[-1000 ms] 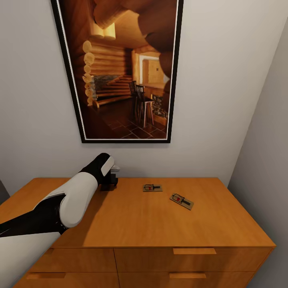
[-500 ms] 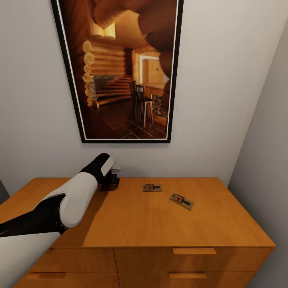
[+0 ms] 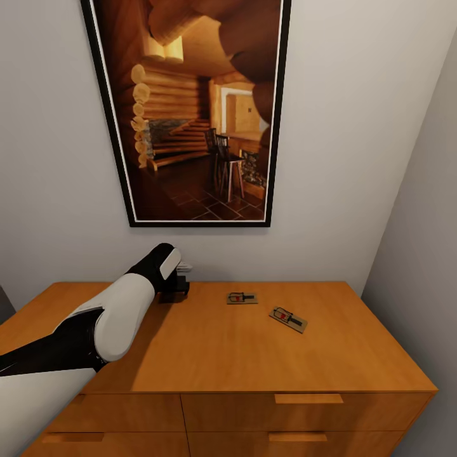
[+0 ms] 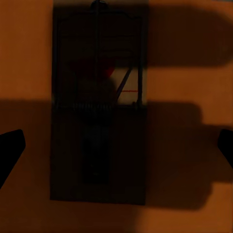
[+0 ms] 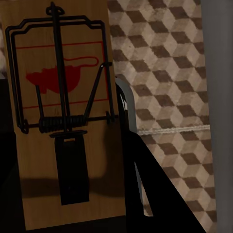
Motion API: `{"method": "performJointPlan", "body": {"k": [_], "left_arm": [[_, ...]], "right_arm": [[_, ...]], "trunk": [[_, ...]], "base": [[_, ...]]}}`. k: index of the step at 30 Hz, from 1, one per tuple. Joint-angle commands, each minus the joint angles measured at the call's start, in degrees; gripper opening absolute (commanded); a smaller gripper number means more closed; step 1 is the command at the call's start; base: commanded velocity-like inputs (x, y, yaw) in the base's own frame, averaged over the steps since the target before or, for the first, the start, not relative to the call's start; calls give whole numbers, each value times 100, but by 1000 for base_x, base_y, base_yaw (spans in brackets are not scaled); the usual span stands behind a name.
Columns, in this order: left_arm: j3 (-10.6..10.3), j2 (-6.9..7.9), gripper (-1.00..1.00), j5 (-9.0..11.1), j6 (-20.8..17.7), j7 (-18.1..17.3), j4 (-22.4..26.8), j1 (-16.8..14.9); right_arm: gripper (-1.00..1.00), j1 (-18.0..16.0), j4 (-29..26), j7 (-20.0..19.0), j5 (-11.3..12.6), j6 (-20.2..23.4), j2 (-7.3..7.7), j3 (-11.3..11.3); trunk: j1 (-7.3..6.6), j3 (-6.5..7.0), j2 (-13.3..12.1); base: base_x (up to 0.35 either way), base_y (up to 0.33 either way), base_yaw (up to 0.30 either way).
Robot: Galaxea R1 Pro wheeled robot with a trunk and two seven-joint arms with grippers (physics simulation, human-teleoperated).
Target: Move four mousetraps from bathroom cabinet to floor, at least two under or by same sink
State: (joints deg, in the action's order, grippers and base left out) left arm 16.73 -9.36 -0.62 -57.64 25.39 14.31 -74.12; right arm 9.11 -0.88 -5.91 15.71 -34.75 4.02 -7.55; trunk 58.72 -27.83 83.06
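Overhead, a framed picture hangs on the grey wall above the orange-brown cabinet. Two mousetraps lie on its top toward 1 o'clock. Left gripper hovers spread wide over a third trap. Right gripper clasps a fourth trap above the cube-patterned floor.

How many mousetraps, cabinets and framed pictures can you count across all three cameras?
Mousetraps: 4 (two on the cabinet top in the head view, one in each wrist view)
Cabinet: 1
Framed picture: 1
Total: 6
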Motion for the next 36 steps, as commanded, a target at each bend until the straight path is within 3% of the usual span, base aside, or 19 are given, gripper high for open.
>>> {"method": "performJointPlan", "body": {"k": [1,36], "left_arm": [[67,-6,100,88,-2,18,-209,2],[67,-4,100,80,112,18,-251,10]], "right_arm": [[-100,3,-8,-40,82,-6,2,-40],[-100,3,-8,-40,82,-6,2,-39]], "trunk": [[1,-6,2],[1,-6,2]], "base": [[0,0,0],[0,5,0]]}}
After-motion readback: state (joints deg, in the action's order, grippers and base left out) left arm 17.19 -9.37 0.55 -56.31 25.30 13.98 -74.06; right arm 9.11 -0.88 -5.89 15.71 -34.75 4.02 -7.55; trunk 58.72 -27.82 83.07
